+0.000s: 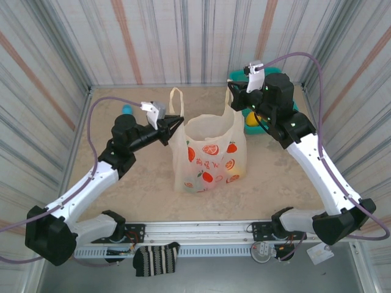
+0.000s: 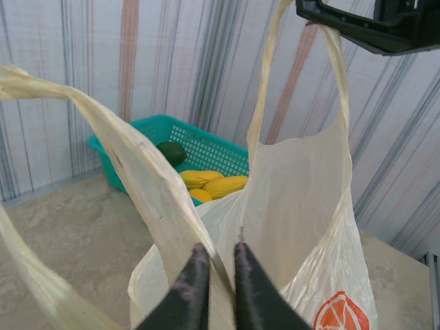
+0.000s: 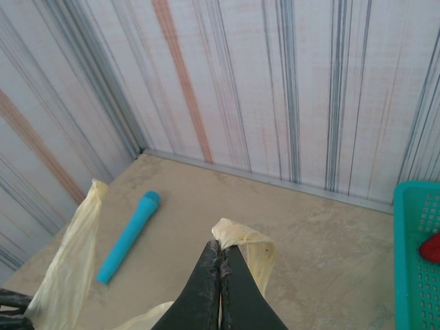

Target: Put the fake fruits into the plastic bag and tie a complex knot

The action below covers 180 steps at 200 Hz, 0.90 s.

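Observation:
The cream-yellow plastic bag [image 1: 208, 152] with orange-red fruit prints stands upright mid-table, mouth open. My left gripper [image 1: 176, 124] is shut on the bag's left rim at the base of one handle; in the left wrist view the film [image 2: 221, 265] runs between the two fingertips [image 2: 195, 265]. My right gripper [image 1: 237, 91] is shut on the top of the other handle loop [image 3: 246, 237], held up at the bag's far right. Fake fruits lie in the teal basket [image 2: 206, 148]: a green one [image 2: 172, 152], yellow ones [image 2: 213, 182], and a red one [image 3: 432, 247].
A blue cylinder [image 1: 126, 110] lies on the table at the far left, also in the right wrist view [image 3: 130, 235]. The teal basket [image 1: 239, 76] sits in the far right corner behind the right arm. Striped walls enclose the table. A striped sock [image 1: 156, 259] hangs on the near rail.

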Available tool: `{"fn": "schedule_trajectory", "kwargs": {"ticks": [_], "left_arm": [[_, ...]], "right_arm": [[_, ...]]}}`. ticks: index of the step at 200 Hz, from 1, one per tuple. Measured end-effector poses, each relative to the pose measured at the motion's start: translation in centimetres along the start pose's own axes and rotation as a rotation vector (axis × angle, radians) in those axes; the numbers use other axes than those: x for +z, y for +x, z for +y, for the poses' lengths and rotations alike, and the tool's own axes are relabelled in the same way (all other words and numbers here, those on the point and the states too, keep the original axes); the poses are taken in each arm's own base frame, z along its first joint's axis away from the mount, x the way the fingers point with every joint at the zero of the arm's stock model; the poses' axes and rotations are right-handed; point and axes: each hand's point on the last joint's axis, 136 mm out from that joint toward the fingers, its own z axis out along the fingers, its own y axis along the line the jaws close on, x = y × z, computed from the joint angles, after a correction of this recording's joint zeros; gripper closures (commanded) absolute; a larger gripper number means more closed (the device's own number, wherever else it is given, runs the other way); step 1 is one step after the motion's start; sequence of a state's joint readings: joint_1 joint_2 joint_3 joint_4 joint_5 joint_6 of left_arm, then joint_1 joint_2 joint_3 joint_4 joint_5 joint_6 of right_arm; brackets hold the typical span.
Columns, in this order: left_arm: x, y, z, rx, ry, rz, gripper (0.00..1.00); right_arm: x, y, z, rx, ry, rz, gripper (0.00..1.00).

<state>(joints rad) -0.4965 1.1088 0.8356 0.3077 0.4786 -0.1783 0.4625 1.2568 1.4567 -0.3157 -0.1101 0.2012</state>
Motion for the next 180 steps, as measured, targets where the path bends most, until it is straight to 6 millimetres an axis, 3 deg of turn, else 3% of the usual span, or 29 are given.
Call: {"fn": "schedule_trajectory", "kwargs": {"ticks": [16,59,104,140,151,168,180], "left_arm": [[0.2,0.2,-0.5,0.019,0.012,0.008,1.00],[0.2,0.0,-0.3,0.062,-0.010,0.001,1.00],[0.0,-0.7,-0.2,0.089,-0.027,-0.032,1.00],[-0.8,-0.8,-0.7,0.131,-0.017,-0.068,1.00],[-1.0,-0.7,-0.8,0.142,-0.015,-0.074,1.00],[-1.0,-0.4,-1.1,0.159,-0.004,-0.074,1.00],[-0.9,-0.2,-1.4,0.170,0.006,-0.074,1.00]], "right_arm": [[-0.3,-0.2,-0.1,-0.003,0.003,-0.005,0.74],[-1.1,-0.1,-0.4,-0.012,0.003,0.027,0.43],[-2.4,-2.0,0.5,-0.050,0.015,0.023,0.47],[-3.3,-2.1,5.0,-0.174,-0.049,0.049,0.40],[-3.5,-3.5,5.9,-0.166,-0.069,0.064,0.39],[-2.9,-7.2,7.3,-0.117,-0.136,0.045,0.36],[-2.3,-8.0,8.0,-0.072,-0.193,0.052,0.36]]}}
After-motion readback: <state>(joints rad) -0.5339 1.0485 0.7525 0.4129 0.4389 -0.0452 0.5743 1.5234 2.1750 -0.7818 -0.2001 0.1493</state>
